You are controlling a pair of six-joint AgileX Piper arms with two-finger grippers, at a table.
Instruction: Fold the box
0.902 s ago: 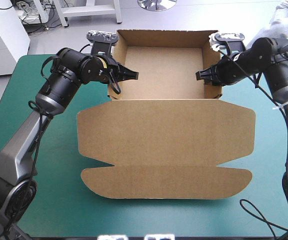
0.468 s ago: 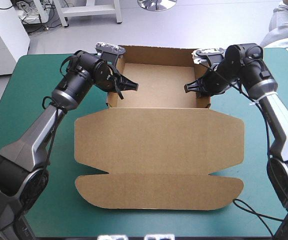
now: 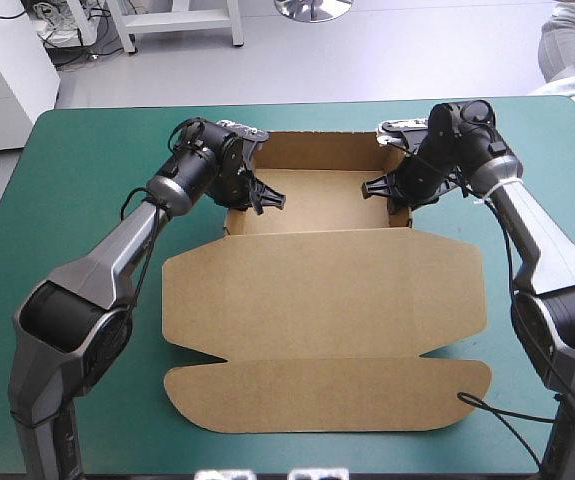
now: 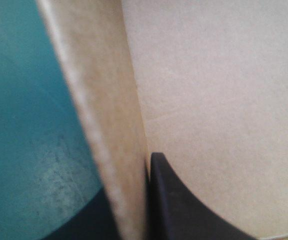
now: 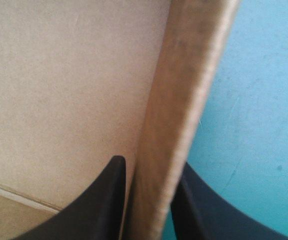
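2 grippers are found clamped on the brown box [image 3: 322, 290], 1 on each side wall of its open tray [image 3: 322, 205]. The left gripper [image 3: 270, 198] is pressed together on the left side wall [image 3: 231, 224]; in the left wrist view the board is seen pinched, with 1 black finger [image 4: 184, 210] inside the tray and the other outside it, over the teal-green cover [image 4: 23, 100]. The right gripper [image 3: 375, 187] is likewise clamped on the right side wall [image 3: 405, 215], whose edge [image 5: 176, 125] stands between the 2 fingers [image 5: 101, 205] in the right wrist view. The box is now located wholly on the table, the tray toward the far edge and the lid [image 3: 322, 330] laid flat toward the near edge. A change is recorded against the earlier pictures: the tray's far wall [image 3: 322, 150] was then seen beyond the table's far edge, and the whole box has since been drawn back toward the robot and, it appears, set lower. Both grips have been kept throughout. It is judged that the tray is formed, its walls raised, and that the box has been repositioned for further work. The lid is not yet raised. A risk is noted that the held walls may be bent if the arms are not moved together.
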